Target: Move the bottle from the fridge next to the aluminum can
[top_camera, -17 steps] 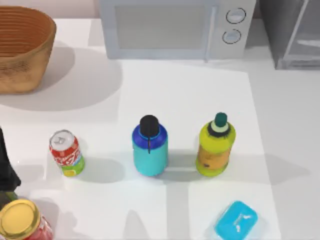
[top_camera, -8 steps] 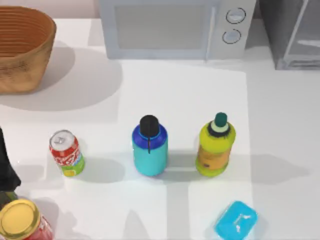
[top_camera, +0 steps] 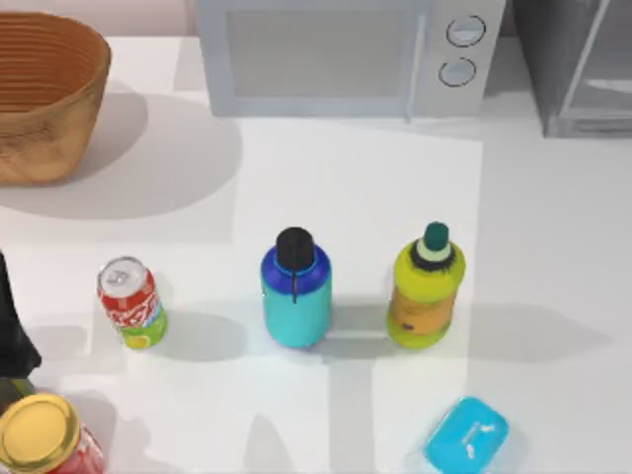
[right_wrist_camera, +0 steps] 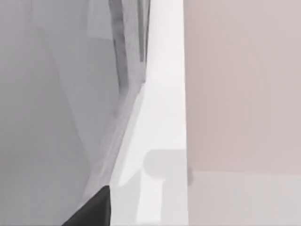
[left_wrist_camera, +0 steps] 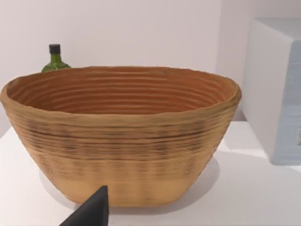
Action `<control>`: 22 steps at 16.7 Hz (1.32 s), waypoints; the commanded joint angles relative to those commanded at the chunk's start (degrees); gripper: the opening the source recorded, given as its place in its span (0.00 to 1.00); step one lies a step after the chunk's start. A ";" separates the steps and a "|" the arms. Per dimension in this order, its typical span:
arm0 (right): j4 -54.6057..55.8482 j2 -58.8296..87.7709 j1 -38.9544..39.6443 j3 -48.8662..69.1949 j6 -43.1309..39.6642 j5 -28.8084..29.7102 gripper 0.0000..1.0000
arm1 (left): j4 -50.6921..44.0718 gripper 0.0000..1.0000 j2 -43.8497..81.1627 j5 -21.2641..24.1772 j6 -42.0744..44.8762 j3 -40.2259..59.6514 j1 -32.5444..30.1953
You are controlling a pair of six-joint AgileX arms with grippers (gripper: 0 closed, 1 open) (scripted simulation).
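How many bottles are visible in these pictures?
3: the blue bottle at the table's centre, the yellow-green bottle at its right, and a green glass bottle behind the basket.

Upright blue-turquoise bottle (top_camera: 295,289) right of red aluminum can (top_camera: 130,303)

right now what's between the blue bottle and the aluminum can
Nothing: in the top view, bare white table separates the bottle from the aluminum can.

Three bottles (top_camera: 296,291) perhaps, one can (top_camera: 130,303), one jar (top_camera: 44,436), one basket (top_camera: 44,94).
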 joint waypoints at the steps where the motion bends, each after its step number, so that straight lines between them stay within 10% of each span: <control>1: 0.00 0.00 0.00 0.00 0.00 0.00 1.00 | 0.00 1.00 0.00 0.00 0.00 0.00 0.00; 8: 2.88 -1.59 5.49 -2.48 4.62 5.07 1.00 | 0.00 1.00 0.00 0.00 0.00 0.00 0.00; 22: 20.70 -12.40 51.54 -17.79 35.92 41.09 1.00 | 0.00 1.00 0.00 0.00 0.00 0.00 0.00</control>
